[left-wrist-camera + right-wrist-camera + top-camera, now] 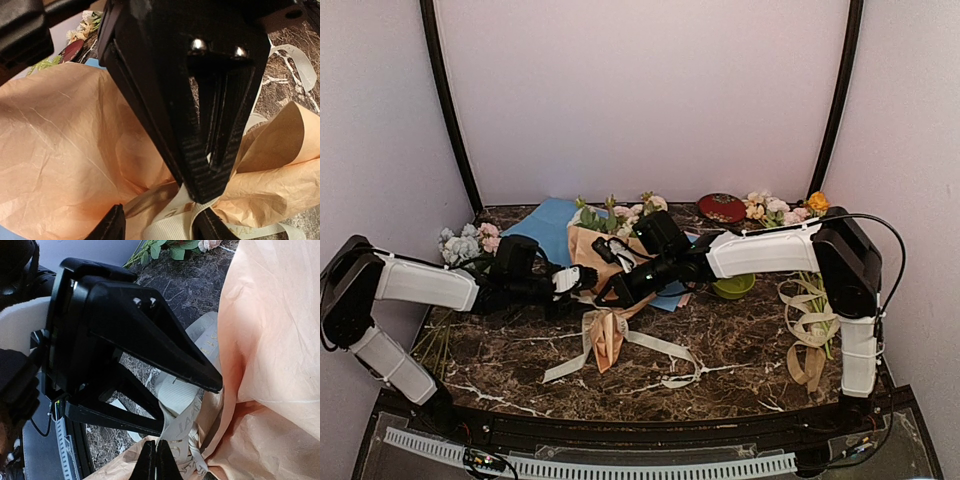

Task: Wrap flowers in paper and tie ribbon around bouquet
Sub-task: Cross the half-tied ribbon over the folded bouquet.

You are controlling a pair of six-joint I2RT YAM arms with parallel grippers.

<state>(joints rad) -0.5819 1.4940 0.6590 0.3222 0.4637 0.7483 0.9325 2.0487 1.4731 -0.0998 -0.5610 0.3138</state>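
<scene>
The bouquet (605, 290) lies mid-table, a cone of tan paper (588, 250) with the pink and cream flowers (625, 215) at its far end. A cream lettered ribbon (650, 345) circles the narrow part, and its tails trail toward the near edge. My left gripper (582, 282) comes in from the left. Its jaws stand apart around a ribbon loop (180, 395), with a gap at one finger (107, 225). My right gripper (156, 445) is shut on a ribbon strand just beside it. The same right gripper (205, 194) fills the left wrist view above the ribbon (172, 230) and paper (60, 135).
A light blue sheet (545, 225) lies under the bouquet's far side. A bunch with blue blooms (460, 245) sits far left, one with an orange bloom (785, 208) far right. A red dish (722, 207), a green bowl (733, 287) and tan coils (810, 330) stand to the right on the marble table (740, 370).
</scene>
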